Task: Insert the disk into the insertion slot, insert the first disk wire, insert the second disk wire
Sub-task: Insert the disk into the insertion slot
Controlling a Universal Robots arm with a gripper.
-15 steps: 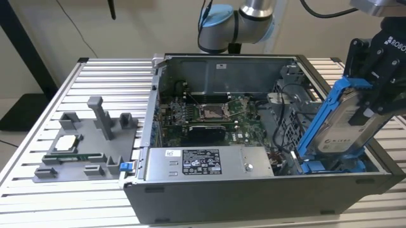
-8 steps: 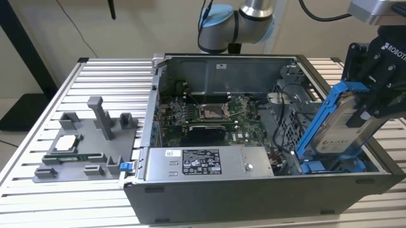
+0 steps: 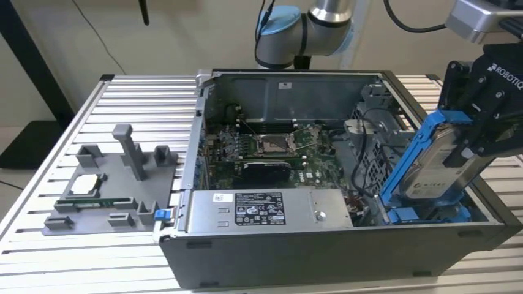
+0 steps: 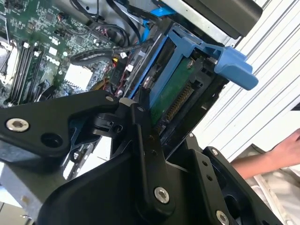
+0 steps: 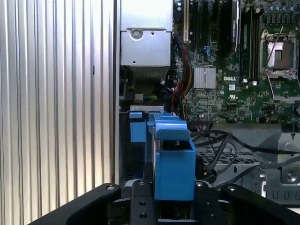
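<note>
Loose black cables (image 3: pixel 364 168) loop just beside the insertion slot (image 3: pixel 429 215), in the open computer case (image 3: pixel 327 254) at its corner on the exterior view's right. The tool (image 3: pixel 464 144) is clamped tight on the upper end of the one disk (image 3: pixel 427 174), which stands tilted (not flat), lower end at the slot's blue rails. The case also holds one motherboard (image 3: pixel 270 147) and one power-supply box (image 3: pixel 270 211). One grey fixture tray (image 3: pixel 94 208) sits on the ribbed surface (image 3: pixel 131 98); a person's hand (image 4: pixel 287 149) shows in the second wrist view
</note>
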